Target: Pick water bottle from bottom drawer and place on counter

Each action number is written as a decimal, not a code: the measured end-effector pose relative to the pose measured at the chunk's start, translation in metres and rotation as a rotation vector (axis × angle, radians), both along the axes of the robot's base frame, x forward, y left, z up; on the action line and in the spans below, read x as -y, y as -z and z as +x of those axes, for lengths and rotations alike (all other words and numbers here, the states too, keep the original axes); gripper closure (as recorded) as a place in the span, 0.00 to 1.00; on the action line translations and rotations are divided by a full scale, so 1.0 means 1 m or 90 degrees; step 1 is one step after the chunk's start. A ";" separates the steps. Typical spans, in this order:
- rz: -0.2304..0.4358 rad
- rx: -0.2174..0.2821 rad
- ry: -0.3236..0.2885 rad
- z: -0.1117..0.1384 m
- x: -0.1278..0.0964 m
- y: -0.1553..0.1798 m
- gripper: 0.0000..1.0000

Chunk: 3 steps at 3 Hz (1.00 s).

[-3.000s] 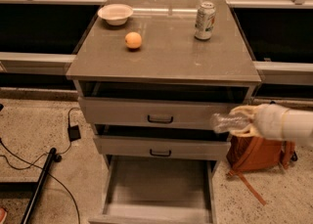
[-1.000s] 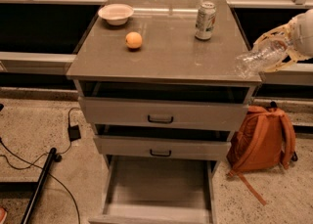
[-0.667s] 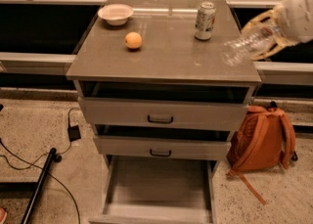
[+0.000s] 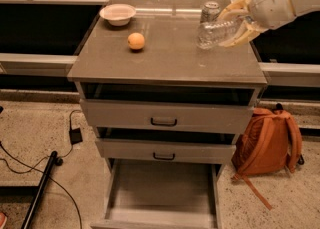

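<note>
My gripper (image 4: 239, 21) comes in from the upper right and is shut on the water bottle (image 4: 216, 33), a clear crinkly plastic bottle held lying sideways above the right part of the counter (image 4: 165, 60). The bottle partly hides the soda can (image 4: 210, 10) standing behind it. The bottom drawer (image 4: 162, 193) is pulled open below and its grey inside shows nothing in it.
A white bowl (image 4: 117, 14) sits at the counter's back left and an orange (image 4: 136, 41) a little in front of it. The two upper drawers (image 4: 164, 118) stand slightly open. An orange backpack (image 4: 267, 143) leans on the floor at the right. Cables (image 4: 65, 143) lie at the left.
The gripper has carried the water bottle up from beside the drawers at the right and leftward over the counter, in front of the soda can.
</note>
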<state>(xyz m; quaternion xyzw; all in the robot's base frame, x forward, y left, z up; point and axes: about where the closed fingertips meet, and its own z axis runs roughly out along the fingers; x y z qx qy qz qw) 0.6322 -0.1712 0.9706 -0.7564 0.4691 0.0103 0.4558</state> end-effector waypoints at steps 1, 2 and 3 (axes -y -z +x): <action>0.028 -0.060 0.040 0.017 -0.030 0.022 1.00; 0.021 -0.090 0.066 0.035 -0.053 0.039 1.00; -0.010 -0.105 0.094 0.059 -0.074 0.062 1.00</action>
